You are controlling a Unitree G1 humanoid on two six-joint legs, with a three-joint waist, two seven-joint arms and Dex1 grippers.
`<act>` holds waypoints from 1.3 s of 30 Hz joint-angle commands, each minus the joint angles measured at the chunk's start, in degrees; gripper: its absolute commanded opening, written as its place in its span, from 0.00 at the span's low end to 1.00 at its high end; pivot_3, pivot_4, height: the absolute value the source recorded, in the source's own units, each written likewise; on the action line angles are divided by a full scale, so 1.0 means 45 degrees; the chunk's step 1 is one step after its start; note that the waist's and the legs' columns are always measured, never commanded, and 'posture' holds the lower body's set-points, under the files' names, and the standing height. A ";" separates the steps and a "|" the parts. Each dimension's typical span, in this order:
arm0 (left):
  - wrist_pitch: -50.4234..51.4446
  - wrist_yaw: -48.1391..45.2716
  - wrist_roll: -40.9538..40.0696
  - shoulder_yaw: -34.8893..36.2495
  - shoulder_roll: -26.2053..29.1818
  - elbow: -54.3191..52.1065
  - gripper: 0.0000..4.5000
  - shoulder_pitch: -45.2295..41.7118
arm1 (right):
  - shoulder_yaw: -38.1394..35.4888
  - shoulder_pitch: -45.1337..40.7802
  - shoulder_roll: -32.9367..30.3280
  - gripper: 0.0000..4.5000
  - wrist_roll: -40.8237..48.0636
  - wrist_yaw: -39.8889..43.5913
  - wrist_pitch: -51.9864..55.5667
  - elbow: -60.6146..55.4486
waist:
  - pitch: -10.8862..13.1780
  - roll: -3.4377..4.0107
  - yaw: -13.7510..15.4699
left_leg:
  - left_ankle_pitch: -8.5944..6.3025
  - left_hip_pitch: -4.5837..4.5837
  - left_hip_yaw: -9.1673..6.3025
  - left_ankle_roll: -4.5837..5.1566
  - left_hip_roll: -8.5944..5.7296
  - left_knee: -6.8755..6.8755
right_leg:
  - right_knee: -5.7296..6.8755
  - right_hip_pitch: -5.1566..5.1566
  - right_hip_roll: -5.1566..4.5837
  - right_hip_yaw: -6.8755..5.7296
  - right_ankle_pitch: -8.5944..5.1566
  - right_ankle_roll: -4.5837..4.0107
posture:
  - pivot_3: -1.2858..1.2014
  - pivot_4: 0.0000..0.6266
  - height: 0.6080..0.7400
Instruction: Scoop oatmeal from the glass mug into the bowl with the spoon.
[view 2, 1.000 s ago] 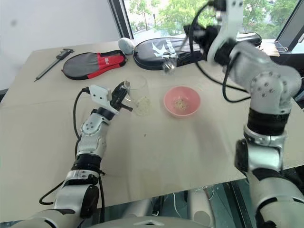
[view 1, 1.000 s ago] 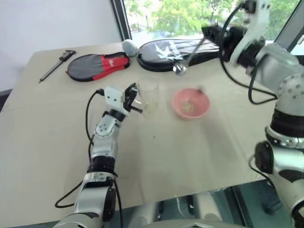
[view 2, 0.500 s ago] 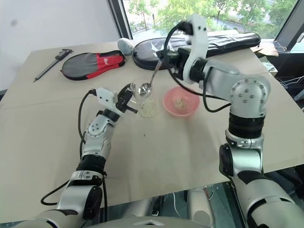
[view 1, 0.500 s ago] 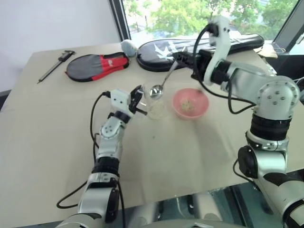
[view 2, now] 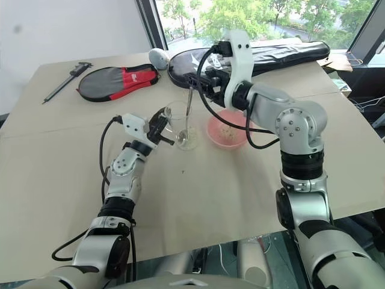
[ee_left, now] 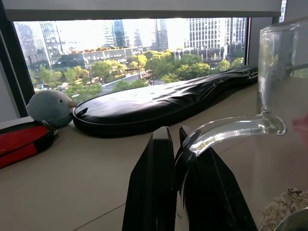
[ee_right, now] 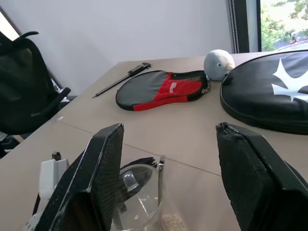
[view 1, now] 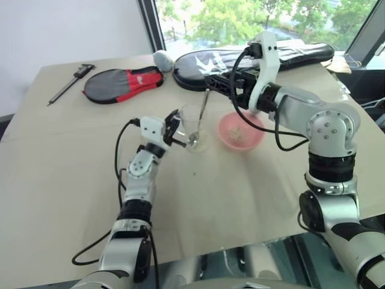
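Glass mug (ee_left: pixel 284 125) handle between left jaws

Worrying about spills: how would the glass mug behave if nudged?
Probably top-heavy: the spoon stands tall in the glass mug, leaning on its rim. Likely slick and breakable, being clear glass. The left gripper pinching its handle should steady it.

Beige table (view 1: pixel 72 180), sunlit window (view 1: pixel 240 21)

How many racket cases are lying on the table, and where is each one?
2. The red and black racket case lies at the far left of the table, beside the caliper. The long black racket case lies along the far edge by the window. Others may be hidden.
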 commanded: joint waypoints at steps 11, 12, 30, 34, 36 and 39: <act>0.0222 -0.0186 -0.0515 0.0264 0.0478 -0.1567 0.71 0.0928 | -0.0410 -0.0017 0.0274 0.71 -0.1012 0.0698 -0.1249 0.0247 | -0.0001 0.0002 -0.0018 | 0.0000 0.0002 0.0003 0.0000 0.0000 -0.0001 | -0.0001 0.0000 0.0001 0.0005 0.0001 -0.0001 | 0.52 0.24 1.00; 0.0350 -0.0166 -0.0539 0.0259 0.0533 -0.1851 0.71 0.1109 | -0.0445 0.0031 0.0258 0.71 -0.1014 0.0738 -0.1251 0.0211 | -0.0002 0.0002 -0.0017 | 0.0000 0.0002 0.0003 -0.0001 0.0000 -0.0001 | -0.0001 0.0000 0.0001 0.0006 0.0001 -0.0001 | 0.52 0.24 1.00; 0.6552 -0.0024 -0.1506 0.0416 0.2712 -1.1880 0.71 0.8013 | -0.2018 0.7806 -0.3883 0.71 -0.2135 0.5461 -0.5144 -0.3300 | -0.0007 -0.0006 0.0134 | -0.0002 0.0064 0.0004 -0.0001 0.0014 -0.0034 | -0.0026 0.0063 0.0012 -0.0001 0.0000 -0.0001 | 0.52 0.24 1.00; 0.7416 0.0052 -0.1726 0.0629 0.2848 -1.3573 0.71 1.0147 | -0.2897 1.1391 -0.4928 0.71 -0.2243 0.7296 -0.6196 -0.3701 | -0.0003 -0.0004 0.0322 | -0.0009 0.0135 -0.0002 0.0005 0.0036 -0.0058 | -0.0085 0.0163 0.0024 -0.0017 -0.0004 0.0002 | 0.52 0.24 1.00; 0.7236 0.0155 -0.1523 0.0698 0.2672 -1.3726 0.71 1.1066 | -0.3024 1.2853 -0.5049 0.71 -0.2470 0.7980 -0.6887 -0.3380 | 0.0017 0.0031 0.0391 | -0.0041 0.0242 0.0016 0.0058 0.0049 -0.0087 | -0.0123 0.0268 0.0031 -0.0006 -0.0007 0.0006 | 0.52 0.24 1.00; 0.6796 0.0380 -0.1179 0.0738 0.2337 -1.3471 0.71 1.1943 | -0.2953 1.4059 -0.4864 0.71 -0.2986 0.8741 -0.8218 -0.2591 | 0.0041 0.0058 0.0399 | -0.0070 0.0356 0.0049 0.0093 0.0153 -0.0092 | -0.0290 0.0450 0.0079 -0.0060 0.0008 0.0086 | 0.52 0.24 1.00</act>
